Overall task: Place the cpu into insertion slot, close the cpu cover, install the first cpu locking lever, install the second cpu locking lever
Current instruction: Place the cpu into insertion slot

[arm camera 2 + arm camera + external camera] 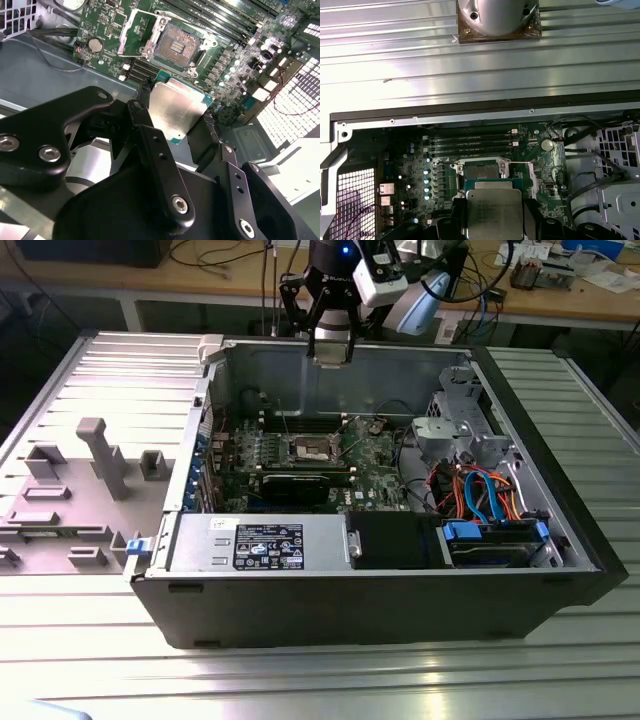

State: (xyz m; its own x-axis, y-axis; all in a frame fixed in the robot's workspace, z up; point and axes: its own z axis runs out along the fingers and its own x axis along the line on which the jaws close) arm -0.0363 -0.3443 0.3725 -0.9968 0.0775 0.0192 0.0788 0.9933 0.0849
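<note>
My gripper [175, 114] is shut on the cpu [176, 106], a flat square chip with a silvery top, one black finger on each of two opposite edges. In the first wrist view the cpu [494, 212] hangs above the green board, just beside the insertion slot [481, 170]. The insertion slot [176, 45] lies uncovered, its dark centre showing. The cpu cover [126, 35] stands swung open at one side of the socket. In the exterior view my gripper [330, 350] hovers high over the case's far wall, well above the insertion slot [310, 448].
The open computer case [350, 585] lies on a ribbed metal table. A long black expansion card [295, 483] sits in front of the socket and memory slots [470, 142] behind it. A drive cage [455, 430] and cables [480, 495] fill the exterior view's right. Grey fixtures [105, 455] stand at its left.
</note>
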